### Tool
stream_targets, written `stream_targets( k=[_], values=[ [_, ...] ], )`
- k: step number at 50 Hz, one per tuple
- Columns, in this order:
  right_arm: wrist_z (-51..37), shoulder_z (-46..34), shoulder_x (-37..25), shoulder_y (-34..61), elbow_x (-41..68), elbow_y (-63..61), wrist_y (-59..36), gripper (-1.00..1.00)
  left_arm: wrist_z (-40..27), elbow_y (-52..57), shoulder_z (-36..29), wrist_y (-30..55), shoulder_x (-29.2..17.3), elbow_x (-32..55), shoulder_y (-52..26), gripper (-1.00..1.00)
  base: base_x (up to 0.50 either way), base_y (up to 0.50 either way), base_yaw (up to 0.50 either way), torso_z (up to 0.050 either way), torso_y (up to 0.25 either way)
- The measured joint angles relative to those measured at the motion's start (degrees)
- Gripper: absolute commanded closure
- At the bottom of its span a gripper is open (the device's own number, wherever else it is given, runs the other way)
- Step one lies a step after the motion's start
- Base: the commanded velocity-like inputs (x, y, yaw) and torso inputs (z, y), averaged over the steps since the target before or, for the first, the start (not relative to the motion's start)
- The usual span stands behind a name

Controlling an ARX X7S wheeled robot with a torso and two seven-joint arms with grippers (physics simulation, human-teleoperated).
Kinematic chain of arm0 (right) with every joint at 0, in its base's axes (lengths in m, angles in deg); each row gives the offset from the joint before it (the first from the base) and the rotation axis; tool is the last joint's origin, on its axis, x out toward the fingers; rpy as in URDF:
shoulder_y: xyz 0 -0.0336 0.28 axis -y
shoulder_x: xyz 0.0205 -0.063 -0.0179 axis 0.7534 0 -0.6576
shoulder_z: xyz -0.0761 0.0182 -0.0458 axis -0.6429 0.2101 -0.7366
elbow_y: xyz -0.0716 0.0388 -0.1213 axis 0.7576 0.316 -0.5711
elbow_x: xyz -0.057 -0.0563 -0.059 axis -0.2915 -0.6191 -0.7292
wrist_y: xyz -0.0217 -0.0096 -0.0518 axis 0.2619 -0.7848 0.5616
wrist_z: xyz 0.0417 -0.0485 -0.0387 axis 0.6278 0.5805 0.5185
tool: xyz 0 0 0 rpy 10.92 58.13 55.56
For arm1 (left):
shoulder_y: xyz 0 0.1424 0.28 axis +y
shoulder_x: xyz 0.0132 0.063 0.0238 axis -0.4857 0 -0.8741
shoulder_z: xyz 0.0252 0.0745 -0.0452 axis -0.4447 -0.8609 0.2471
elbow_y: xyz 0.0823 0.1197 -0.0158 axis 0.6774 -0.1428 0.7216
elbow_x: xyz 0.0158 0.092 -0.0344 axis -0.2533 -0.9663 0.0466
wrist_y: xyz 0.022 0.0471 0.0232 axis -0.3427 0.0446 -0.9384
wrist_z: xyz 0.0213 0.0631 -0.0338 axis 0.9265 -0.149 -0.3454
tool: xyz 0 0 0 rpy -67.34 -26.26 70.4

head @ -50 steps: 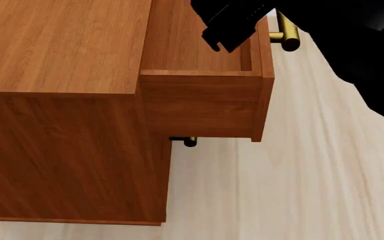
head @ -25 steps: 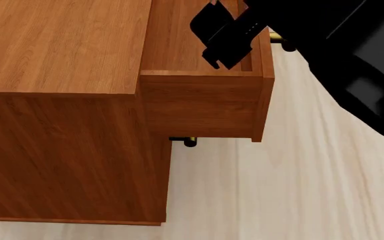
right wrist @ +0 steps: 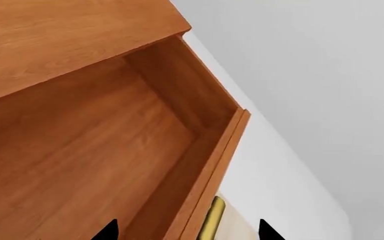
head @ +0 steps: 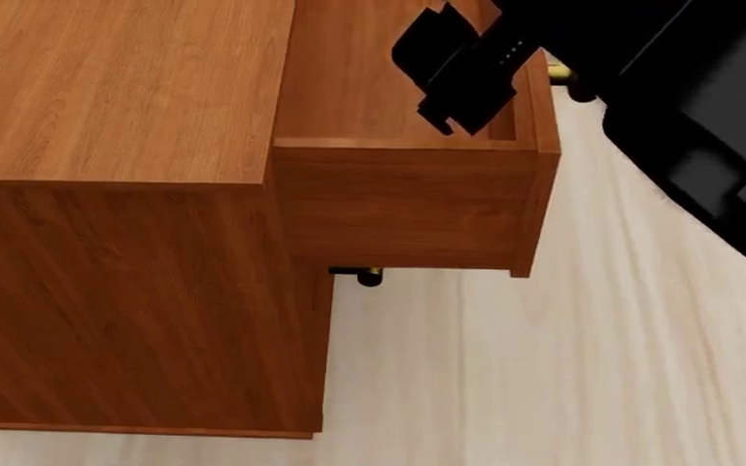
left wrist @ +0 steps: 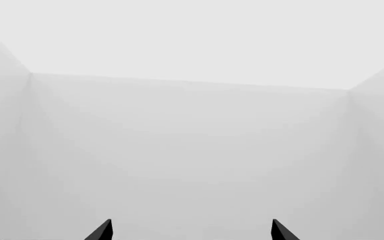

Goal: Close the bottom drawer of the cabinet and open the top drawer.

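Observation:
The reddish-brown cabinet is seen from above. Its top drawer stands pulled out, and its inside holds nothing. My right gripper hangs over the drawer's front panel, open. In the right wrist view the right gripper has its fingertips either side of the front panel and the brass handle. A brass handle end of a lower drawer shows under the top drawer; the bottom drawer itself is hidden. My left gripper is open, facing bare grey walls.
Pale wood floor lies in front of the cabinet. My black right arm crosses the upper right of the head view and covers most of the top drawer's handle.
The top drawer has slid further out of the cabinet, and my right gripper has moved outward with its front panel. The lower handle has stayed put.

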Motion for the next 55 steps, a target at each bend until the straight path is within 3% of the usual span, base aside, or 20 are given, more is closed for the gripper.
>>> stream_targets(
  k=[26,55],
  values=[
    [2.48,-6.48,-2.81,4.41,-2.57,-0.72,-2.09,-1.0,0.19,-0.49,0.01,-1.22,-0.25,-0.36,0.81,-1.0,0.0,0.0,0.0,0.0,-0.008],
    [2.25,-11.64,-7.05,3.03,-9.09,-2.53,-5.43,-1.0,-0.22,-0.76,-0.38,-1.25,-0.37,0.22,-0.4,-1.0,0.0,0.0,0.0,0.0,-0.004]
  ],
)
